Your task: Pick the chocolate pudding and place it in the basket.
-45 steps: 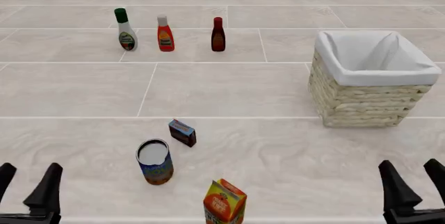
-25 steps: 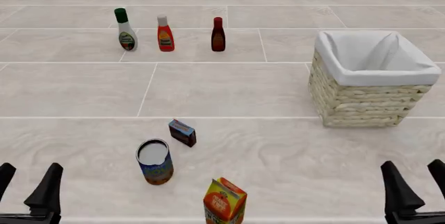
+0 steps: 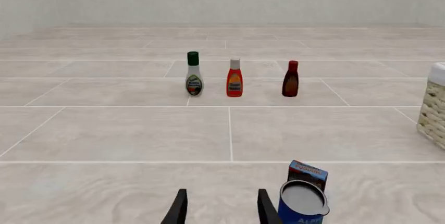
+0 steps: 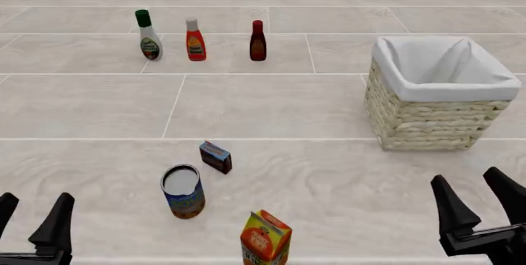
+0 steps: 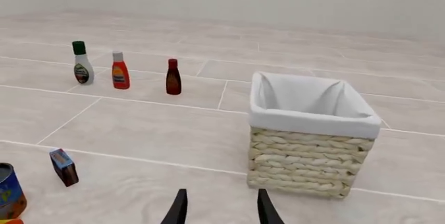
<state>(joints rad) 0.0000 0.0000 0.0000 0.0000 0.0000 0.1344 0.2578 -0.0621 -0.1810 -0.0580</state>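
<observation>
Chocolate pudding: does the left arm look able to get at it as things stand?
Probably yes. The pudding box stands free just beyond the can, not touching it, and the open left end effector could reach it by passing over or around that can.

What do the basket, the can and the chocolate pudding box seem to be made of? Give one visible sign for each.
Basket: woven wicker, matte cream, shown by stacked braided rows; its lining looks like white cloth, folded at the rim.
Can: probably metal, with a pale flat lid and a glossy printed label.
Chocolate pudding: likely cardboard, given its sharp edges and printed faces.
</observation>
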